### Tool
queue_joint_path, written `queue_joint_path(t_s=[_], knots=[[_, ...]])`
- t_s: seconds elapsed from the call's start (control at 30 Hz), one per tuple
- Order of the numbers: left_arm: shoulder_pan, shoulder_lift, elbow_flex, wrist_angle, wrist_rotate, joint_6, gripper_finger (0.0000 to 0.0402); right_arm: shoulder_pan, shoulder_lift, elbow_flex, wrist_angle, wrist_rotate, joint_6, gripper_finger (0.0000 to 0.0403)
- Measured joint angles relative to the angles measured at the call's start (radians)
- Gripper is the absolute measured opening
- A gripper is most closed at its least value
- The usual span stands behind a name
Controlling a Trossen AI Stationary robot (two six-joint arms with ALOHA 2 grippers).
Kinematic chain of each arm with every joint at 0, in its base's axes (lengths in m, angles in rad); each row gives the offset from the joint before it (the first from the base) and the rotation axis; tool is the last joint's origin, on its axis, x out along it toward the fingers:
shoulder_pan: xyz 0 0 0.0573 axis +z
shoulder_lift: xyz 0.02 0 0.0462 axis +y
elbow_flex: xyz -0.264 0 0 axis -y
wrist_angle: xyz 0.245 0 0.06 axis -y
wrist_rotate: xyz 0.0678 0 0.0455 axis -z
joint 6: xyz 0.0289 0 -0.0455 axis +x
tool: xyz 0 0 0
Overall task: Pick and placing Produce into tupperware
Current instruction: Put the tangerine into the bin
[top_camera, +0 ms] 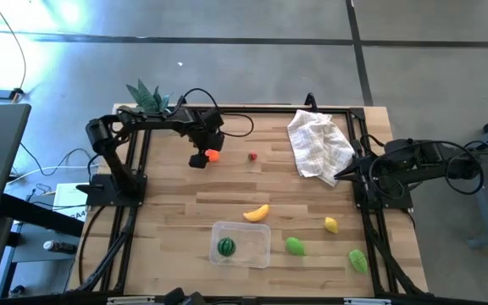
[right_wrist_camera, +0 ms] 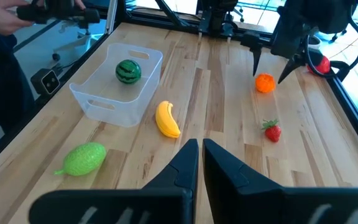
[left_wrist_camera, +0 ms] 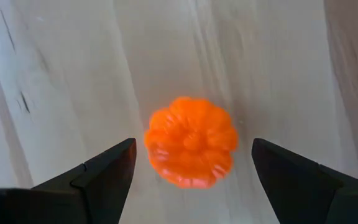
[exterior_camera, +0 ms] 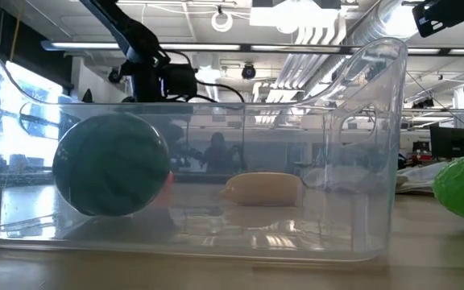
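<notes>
- Left pincer [top_camera: 203, 156] far-left of the tabletop [top_camera: 185, 203], poised over the orange toy pumpkin [top_camera: 213, 155]; left wrist view shows fingers [left_wrist_camera: 101, 177] spread wide either side of the pumpkin, nothing gripped, gaps on both sides.
- Risk, as judged: ribbed, rounded pumpkin could squirt out or roll if the fingers close off-centre or too high; a glancing finger could knock it toward the back rail.
- Toy strawberry [top_camera: 252, 156] near the pumpkin, to its right; a careless sweep on lift-out could nudge it.
- Clear tupperware [top_camera: 261, 251] at front centre, open top, no lid seen. Inside: one toy watermelon [top_camera: 225, 246], against the left end. Rest of the tub bare.
- Risk at the drop, as judged: light tub may slide if clipped on its rim; the watermelon could get bumped.
- Toy banana [top_camera: 257, 213] just behind the tub, outside it, apparently not touching.
- Green bumpy toy fruit [top_camera: 295, 246] just right of the tub; lemon [top_camera: 331, 224] and a second green piece [top_camera: 358, 260] farther right, all loose on the wood.
- White checked cloth [top_camera: 318, 144] crumpled at back right.
- Right pincer [top_camera: 342, 174] waiting at the right edge beside the cloth; right wrist view shows fingers [right_wrist_camera: 185, 165] nearly together, only a slit between, holding nothing.
</notes>
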Motion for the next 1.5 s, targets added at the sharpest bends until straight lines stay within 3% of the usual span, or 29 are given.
queue_joint_path(t_s=[1.17,1.5], knots=[[0.0,0.08,0.001,0.043,0.015,-0.024,0.0309,0.0,0.0,0.0,0.0,0.0,0.0,0.0016],[0.0,0.105,0.002,0.058,0.045,-0.049,0.0243,0.0,0.0,0.0,0.0,0.0,0.0,0.0016]])
